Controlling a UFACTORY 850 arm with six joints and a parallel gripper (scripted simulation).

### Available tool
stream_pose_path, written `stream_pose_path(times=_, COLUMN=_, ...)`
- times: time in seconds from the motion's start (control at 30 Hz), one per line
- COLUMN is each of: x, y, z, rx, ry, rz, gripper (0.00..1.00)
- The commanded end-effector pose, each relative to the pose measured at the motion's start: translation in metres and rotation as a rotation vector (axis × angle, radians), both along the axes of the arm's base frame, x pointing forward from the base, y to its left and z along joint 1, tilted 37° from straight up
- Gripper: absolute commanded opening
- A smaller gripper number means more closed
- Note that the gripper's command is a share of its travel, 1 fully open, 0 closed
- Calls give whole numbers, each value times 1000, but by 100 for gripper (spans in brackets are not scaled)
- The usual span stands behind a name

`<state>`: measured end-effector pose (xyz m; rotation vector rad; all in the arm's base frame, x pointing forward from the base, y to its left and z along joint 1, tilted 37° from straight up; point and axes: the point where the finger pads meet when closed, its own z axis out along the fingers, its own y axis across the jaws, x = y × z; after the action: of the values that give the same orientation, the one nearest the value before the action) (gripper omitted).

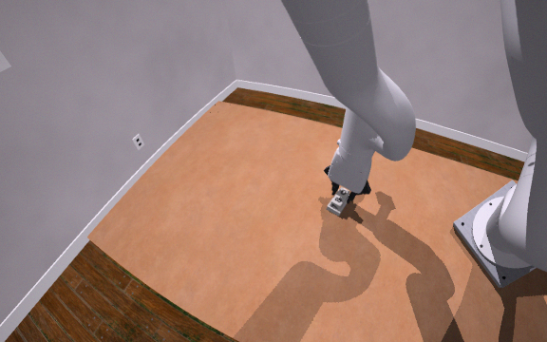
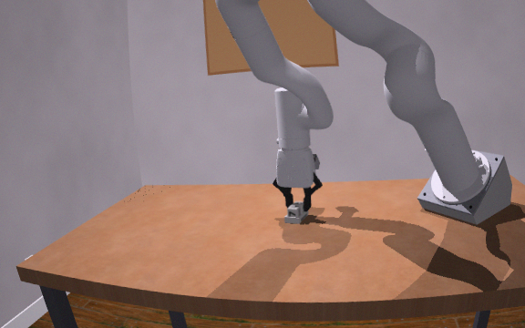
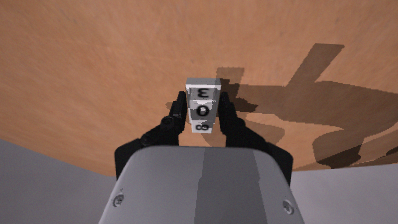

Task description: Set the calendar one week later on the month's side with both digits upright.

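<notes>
The small light grey tray (image 1: 335,212) (image 2: 293,220) (image 3: 203,81) stands on the table. Pale cube faces with dark marks (image 1: 339,199) (image 2: 295,210) (image 3: 202,111) show in and above it. The wrist view shows three marks in a row, like a 3, a 0 and an 8; they are small, and which cube each belongs to is hard to tell. My gripper (image 1: 343,196) (image 2: 298,207) (image 3: 202,100) points down with its black fingers partly open, one on each side of the cubes. Narrow gaps seem to show beside them. The cubes' far sides are hidden.
The wooden table (image 1: 198,190) (image 2: 153,255) carries the arm's base (image 1: 480,252) (image 2: 490,200) on the right. Arm shadows fall across the table beside and in front of the tray. Grey walls stand behind the table.
</notes>
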<state>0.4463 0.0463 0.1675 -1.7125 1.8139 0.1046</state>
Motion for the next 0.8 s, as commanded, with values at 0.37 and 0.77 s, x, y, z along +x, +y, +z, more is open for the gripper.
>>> stream_pose_path(times=0.37, x=0, y=0, z=0, rx=0, ry=-1, rz=0, gripper=27)
stream_pose_path(times=0.77, x=0, y=0, z=0, rx=0, ry=-1, rz=0, gripper=27)
